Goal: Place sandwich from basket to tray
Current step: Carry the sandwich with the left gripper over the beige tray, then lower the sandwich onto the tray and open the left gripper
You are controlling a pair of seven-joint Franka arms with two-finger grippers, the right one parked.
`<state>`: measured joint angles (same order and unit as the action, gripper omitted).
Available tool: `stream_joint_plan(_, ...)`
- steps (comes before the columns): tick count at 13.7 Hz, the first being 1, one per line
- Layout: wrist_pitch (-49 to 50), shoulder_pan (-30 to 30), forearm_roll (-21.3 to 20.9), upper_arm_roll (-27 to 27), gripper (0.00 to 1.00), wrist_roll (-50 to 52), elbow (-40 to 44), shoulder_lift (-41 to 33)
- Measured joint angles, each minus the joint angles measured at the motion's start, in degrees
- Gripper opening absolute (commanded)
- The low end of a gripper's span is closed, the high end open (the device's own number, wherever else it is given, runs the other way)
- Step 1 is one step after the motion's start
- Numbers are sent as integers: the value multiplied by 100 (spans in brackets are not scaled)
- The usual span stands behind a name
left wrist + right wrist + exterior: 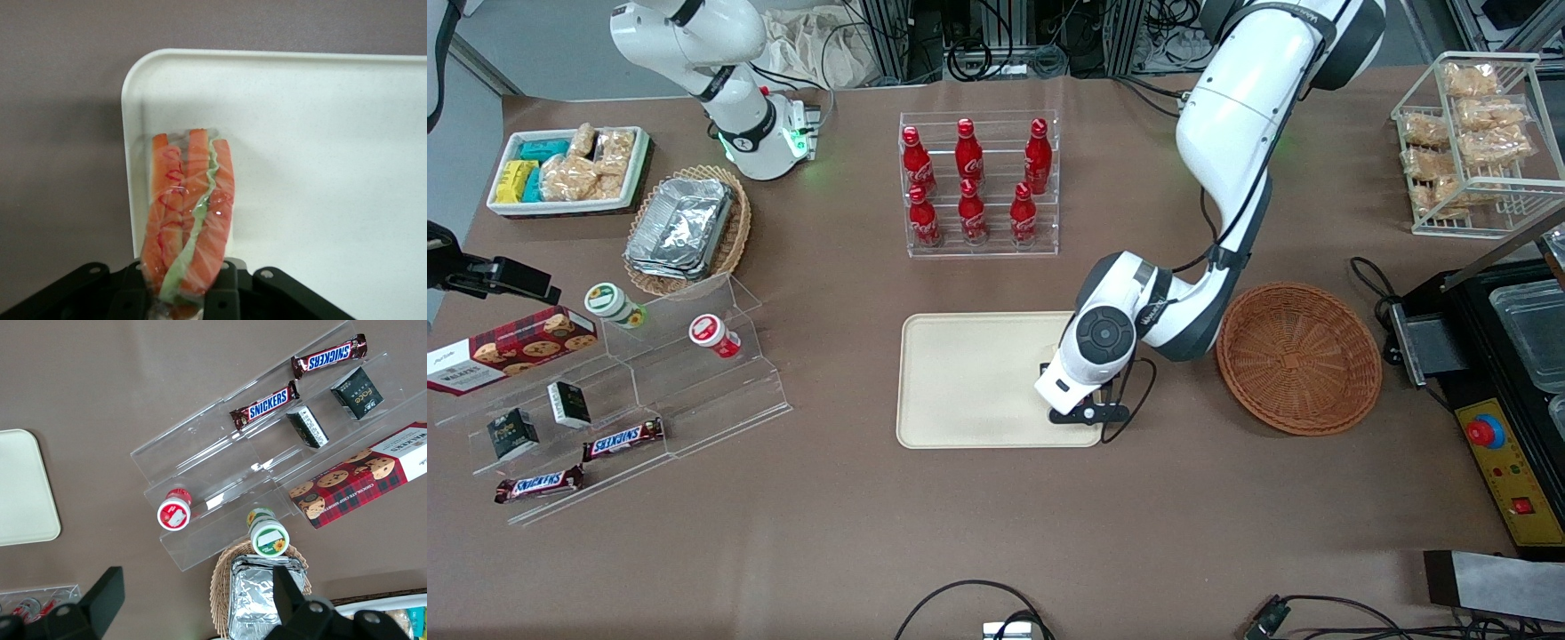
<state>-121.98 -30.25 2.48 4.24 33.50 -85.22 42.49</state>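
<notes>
Gripper (1087,411) low over the tray (960,373), at the corner nearest the front camera on the working arm's end. Clamped between the fingers (223,293): the sandwich (190,213), wrapped in clear film, cut edge facing the wrist camera with orange-red layers and a pale green strip between them. Sandwich reaching out from the fingertips over the tray's surface, close to the rounded corner and just beside the raised rim there. Whether touching the tray or just above it: cannot tell. In the front view, sandwich hidden under the arm's wrist. Round reddish-brown basket (1298,356) on the table beside the tray, toward the working arm's end, nothing inside it. Clear rack of red bottles (978,182) standing farther from the front camera than the tray.
</notes>
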Motion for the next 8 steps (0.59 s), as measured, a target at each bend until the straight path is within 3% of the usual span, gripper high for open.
stream_joint_plan(1, 0, 4, 0, -18, 100, 0, 0, 0)
stream_joint_plan(8, 13, 44, -3, -71, 100, 1, 161, -99)
